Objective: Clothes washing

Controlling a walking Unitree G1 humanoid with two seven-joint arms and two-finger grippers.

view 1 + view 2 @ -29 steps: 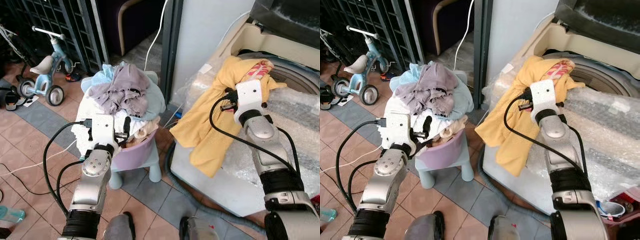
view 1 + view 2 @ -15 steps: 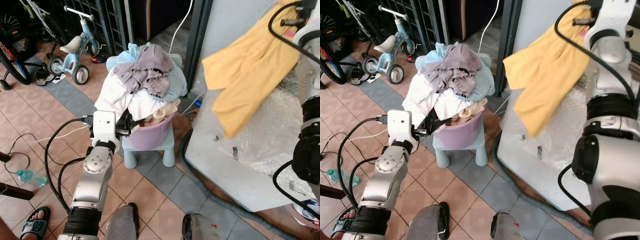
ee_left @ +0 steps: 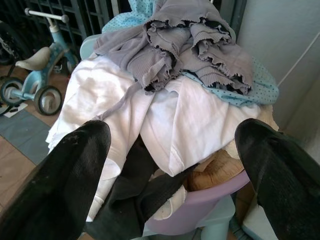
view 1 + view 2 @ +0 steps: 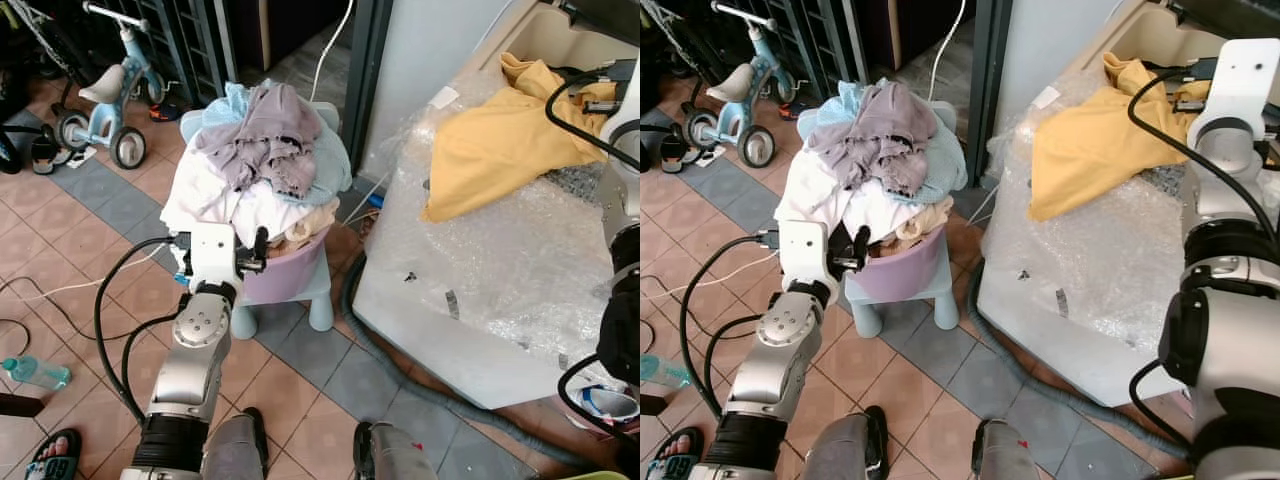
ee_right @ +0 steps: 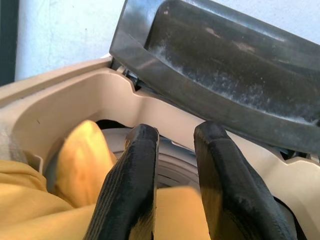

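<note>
R gripper (image 5: 172,165) over yellow garment (image 4: 505,145), washer lid (image 5: 240,65) up

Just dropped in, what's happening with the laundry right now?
The robot is loading a top-loading washing machine wrapped in bubble wrap. A yellow garment lies draped across the machine's top toward the tub opening, not fully in. The right tool is at the tub rim under the raised lid, fingers slightly apart with nothing between them. The left tool is open, facing the clothes pile heaped in a purple basket on a small stool.
</note>
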